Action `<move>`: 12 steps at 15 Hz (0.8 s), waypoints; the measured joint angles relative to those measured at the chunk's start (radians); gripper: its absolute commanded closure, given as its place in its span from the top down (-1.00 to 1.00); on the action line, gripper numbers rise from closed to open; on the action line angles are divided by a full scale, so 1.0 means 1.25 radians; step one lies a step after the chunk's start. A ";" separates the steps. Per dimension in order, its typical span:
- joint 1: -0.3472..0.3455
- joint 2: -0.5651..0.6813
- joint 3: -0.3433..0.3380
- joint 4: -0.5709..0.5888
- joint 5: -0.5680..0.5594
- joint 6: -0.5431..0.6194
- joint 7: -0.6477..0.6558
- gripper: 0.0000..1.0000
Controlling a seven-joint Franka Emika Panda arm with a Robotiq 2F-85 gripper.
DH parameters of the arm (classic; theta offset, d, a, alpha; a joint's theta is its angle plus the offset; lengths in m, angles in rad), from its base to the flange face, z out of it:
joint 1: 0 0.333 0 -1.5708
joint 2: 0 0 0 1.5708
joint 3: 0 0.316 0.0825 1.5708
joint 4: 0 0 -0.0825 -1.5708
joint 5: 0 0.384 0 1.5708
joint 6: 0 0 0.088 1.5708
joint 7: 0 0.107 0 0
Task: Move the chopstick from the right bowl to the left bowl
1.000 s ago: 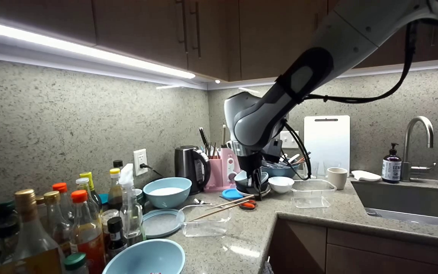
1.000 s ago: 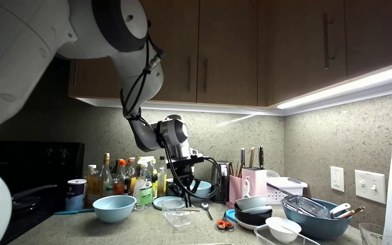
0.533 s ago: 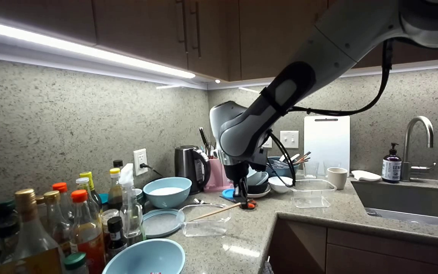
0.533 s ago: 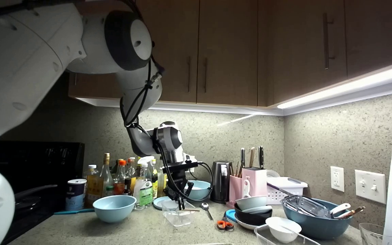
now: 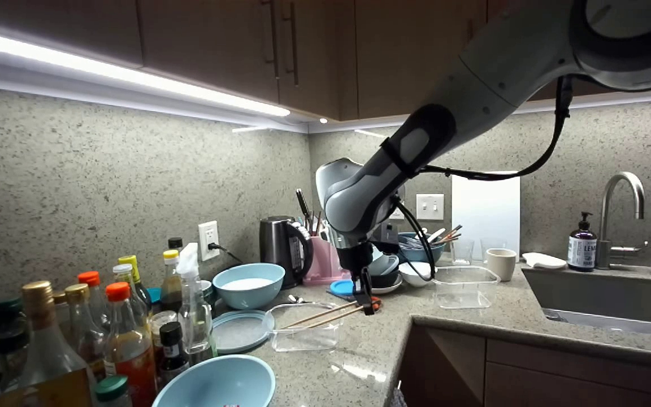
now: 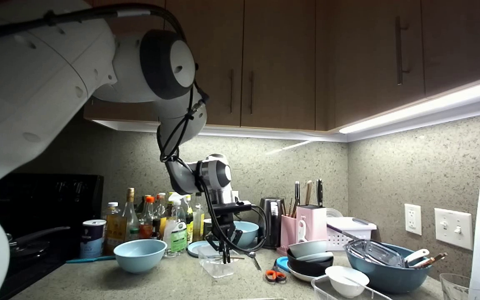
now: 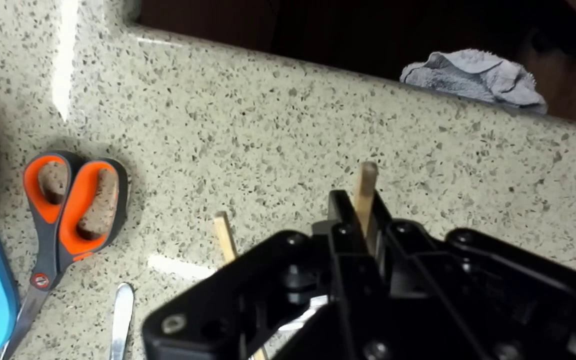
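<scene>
My gripper (image 7: 359, 200) is shut on a wooden chopstick (image 7: 366, 180), whose end sticks out past the fingertips. A second chopstick (image 7: 224, 235) lies beside it, outside the jaws. In an exterior view the gripper (image 5: 368, 307) is low over the counter, at the near ends of both chopsticks. The chopsticks' far parts lie in or over a clear rectangular container (image 5: 303, 342). A light-blue bowl (image 5: 218, 379) stands in front of it; it also shows in an exterior view (image 6: 140, 256). Another light-blue bowl (image 5: 248, 288) with white contents stands behind, near the kettle.
Orange-handled scissors (image 7: 85, 205) and a spoon (image 6: 254, 259) lie near the gripper. A flat blue plate or lid (image 5: 241, 332) lies beside the container. Bottles (image 5: 127, 339) crowd along the wall. Stacked bowls (image 6: 311, 258) stand nearby. The counter edge (image 7: 318, 67) has a towel (image 7: 473, 75) beyond it.
The gripper has come down, shifting left and then slightly back right in an exterior view. The held chopstick has moved with it, from above the other chopstick to its other side.
</scene>
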 measured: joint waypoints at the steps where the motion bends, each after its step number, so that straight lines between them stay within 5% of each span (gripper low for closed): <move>1: -0.009 0.005 0.001 0.010 0.011 -0.008 -0.015 -0.95; 11: -0.056 0.075 0.028 0.102 0.093 -0.040 -0.096 -0.95; 12: -0.056 0.085 0.032 0.111 0.093 -0.040 -0.099 -0.78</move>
